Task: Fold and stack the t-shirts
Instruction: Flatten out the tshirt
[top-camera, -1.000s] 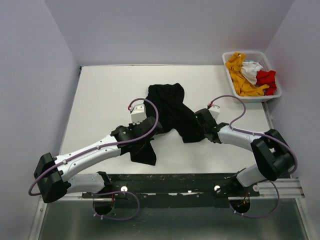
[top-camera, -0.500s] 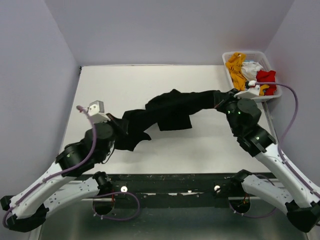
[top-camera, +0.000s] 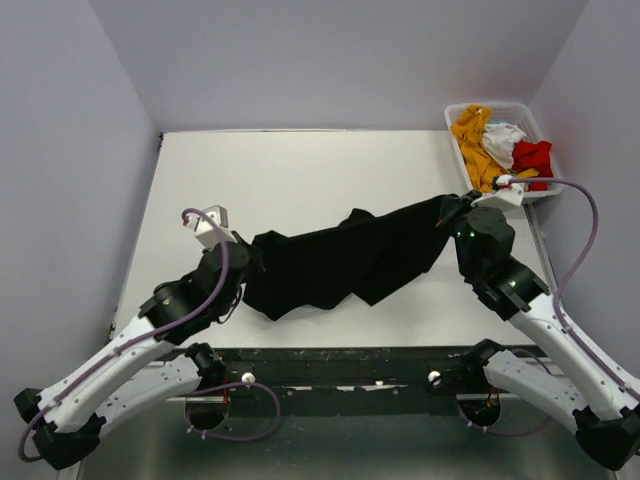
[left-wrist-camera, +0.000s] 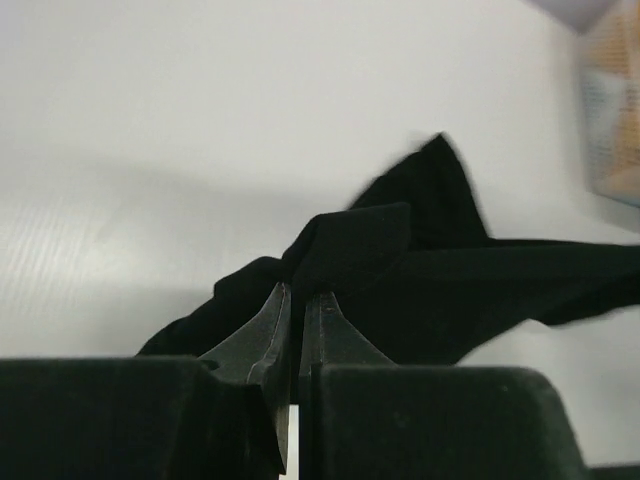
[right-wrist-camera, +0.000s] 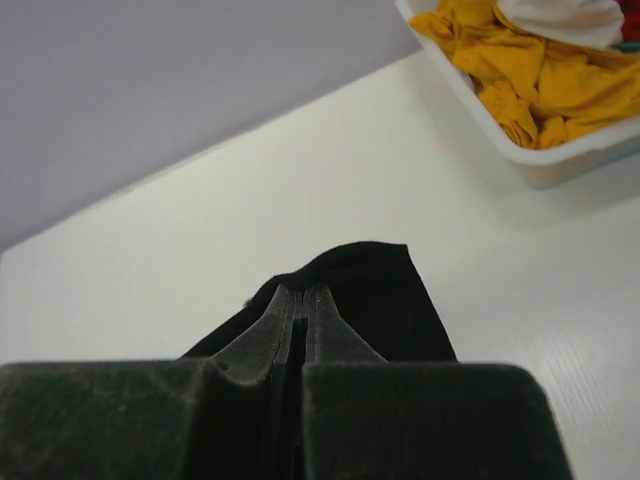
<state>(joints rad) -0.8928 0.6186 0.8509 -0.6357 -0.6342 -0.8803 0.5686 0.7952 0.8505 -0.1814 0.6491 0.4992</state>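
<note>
Black t-shirt (top-camera: 350, 262) stretched left to right bars the near middle of the table (top-camera: 300, 170), open surface beyond it, heaped basket (top-camera: 490, 106) fills far right corner, walls (top-camera: 70, 200) hem both sides

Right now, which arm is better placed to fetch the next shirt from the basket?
Right. The right claw is close to the basket; the left claw is across the table. Both are shut on the black shirt, though.

Black t-shirt (top-camera: 340, 265); orange-yellow, white, red shirts (top-camera: 503, 142); seemingly white basket (right-wrist-camera: 560, 162).
</note>
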